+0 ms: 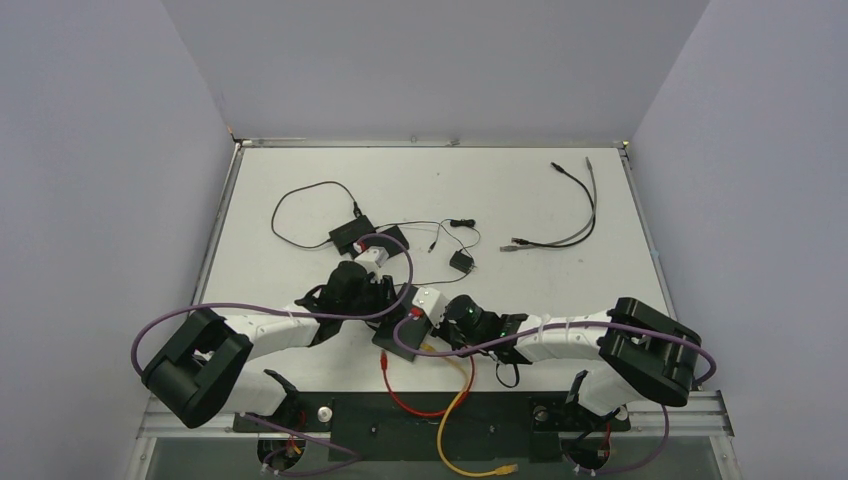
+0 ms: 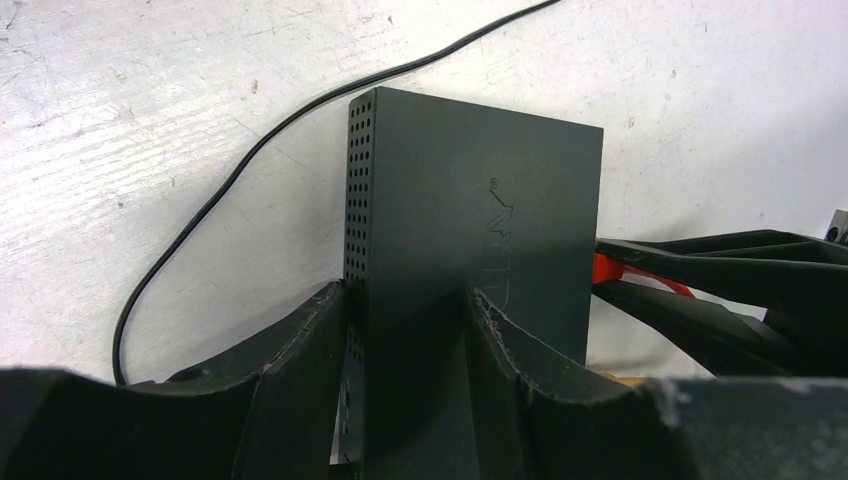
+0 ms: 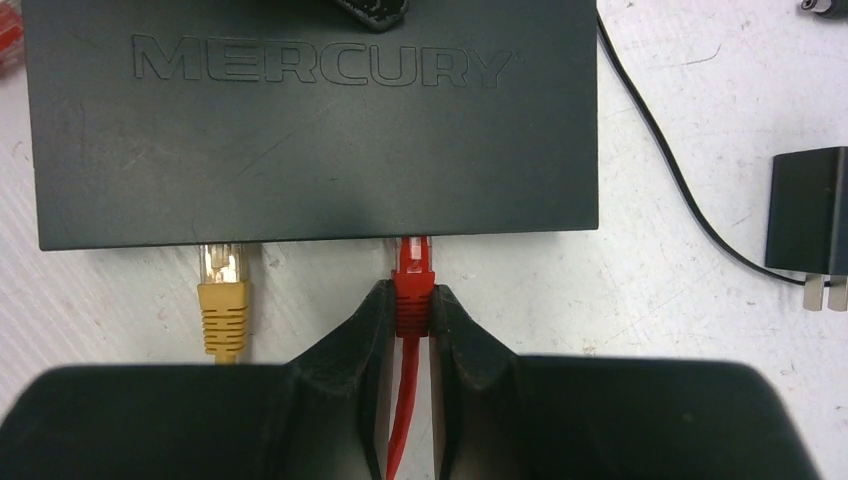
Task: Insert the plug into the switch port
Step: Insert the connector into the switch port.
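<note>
Tabletop point(image 3: 650, 300), red plug point(image 3: 413, 285) endwise toward switch point(image 3: 310, 150)

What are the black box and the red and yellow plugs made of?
Black box: probably matte plastic, dull with letters moulded in, though painted metal is possible. Red plug: likely soft moulded plastic, with a slight sheen. Yellow plug: ridged rubbery-looking sleeve with a clear hard tip.
</note>
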You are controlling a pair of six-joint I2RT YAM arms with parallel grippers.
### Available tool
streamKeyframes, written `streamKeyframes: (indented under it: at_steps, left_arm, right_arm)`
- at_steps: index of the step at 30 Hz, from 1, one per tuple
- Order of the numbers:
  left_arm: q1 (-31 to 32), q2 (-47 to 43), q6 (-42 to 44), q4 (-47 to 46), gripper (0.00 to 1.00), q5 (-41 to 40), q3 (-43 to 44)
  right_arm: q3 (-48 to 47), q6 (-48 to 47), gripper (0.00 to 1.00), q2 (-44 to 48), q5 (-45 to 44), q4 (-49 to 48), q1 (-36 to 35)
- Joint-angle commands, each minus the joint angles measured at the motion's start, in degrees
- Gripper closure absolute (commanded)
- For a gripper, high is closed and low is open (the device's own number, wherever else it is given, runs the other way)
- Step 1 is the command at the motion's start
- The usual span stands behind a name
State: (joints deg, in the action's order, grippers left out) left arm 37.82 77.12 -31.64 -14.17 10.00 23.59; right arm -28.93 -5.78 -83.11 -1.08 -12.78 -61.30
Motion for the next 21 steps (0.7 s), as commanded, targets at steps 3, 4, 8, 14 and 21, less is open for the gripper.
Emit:
streamKeyframes:
  at_steps: [3,4,8,14,21]
  left_arm:
    - [6.0,2.1,-2.5,-2.7,0.61,16.4,-0.9]
    - [6.1,2.1,-2.5,-2.8,0.61,16.5,-0.9]
    - [6.4,1.9,-2.5,-2.9,0.61,16.7,-0.8]
    - [6.4,0.8,-2.0,-0.6,0.59,15.7,0.4]
    - [6.4,1.1,-1.6,2.0,0.57,14.2,3.0]
  right_arm:
    - [-8.2,-3.2,1.0,3.1,6.9,-21.1,0.5]
    - [-8.5,-3.2,1.0,3.1,7.2,-21.1,0.5]
    - [-8.2,-2.7,1.0,3.1,7.6,-21.1,0.7]
    - [-5.5,-1.3,1.0,6.8,5.0,-18.0,0.7]
    - [1.0,4.4,1.0,9.7,1.3,-14.7,0.8]
